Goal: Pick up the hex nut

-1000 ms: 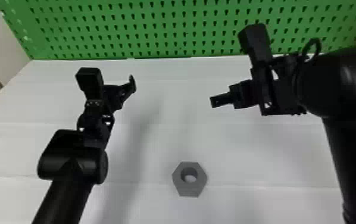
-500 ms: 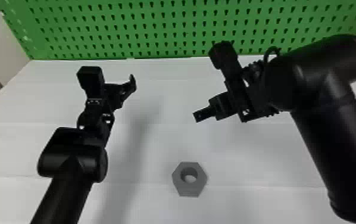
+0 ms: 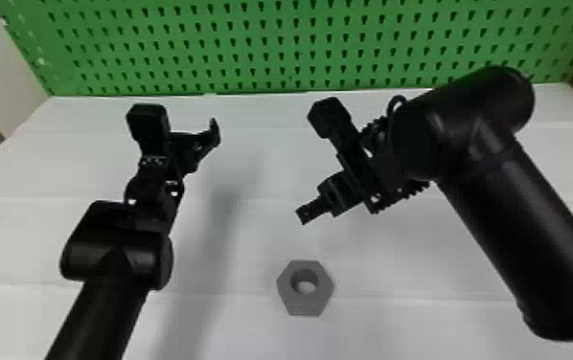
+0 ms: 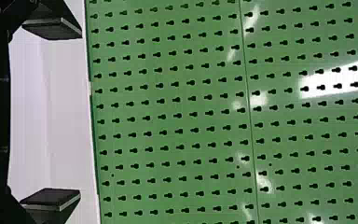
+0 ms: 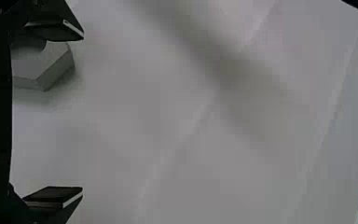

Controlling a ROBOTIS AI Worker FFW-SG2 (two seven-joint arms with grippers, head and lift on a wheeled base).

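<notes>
"Beyond the left jaws, what stood?" asked the first speaker.

"A green pegboard (image 4: 172,112)," said the second. "The left gripper (image 4: 80,113) pointed its way with the jaws wide apart and nothing between them, probably because that arm was only waiting."

"And between the two grippers' jaws?"

"The hex nut (image 3: 306,305) lay flat on the white table (image 3: 395,268), nearer the robot than either pair of jaws. Lying that way, it likely sat steady, with opposite sides offered for a pinch."

"And was it in a container?"

"No, it rested straight on the table, and white showed through its hole."

"How did the right jaws stand?"

"The right gripper (image 5: 82,113) was open too, empty, its fingers well apart above the table. The nut showed past one finger, off the middle of the gap. The spread was probably meant to admit the nut; the next move called for centring over it and lowering, lest a finger strike its rim."
</notes>
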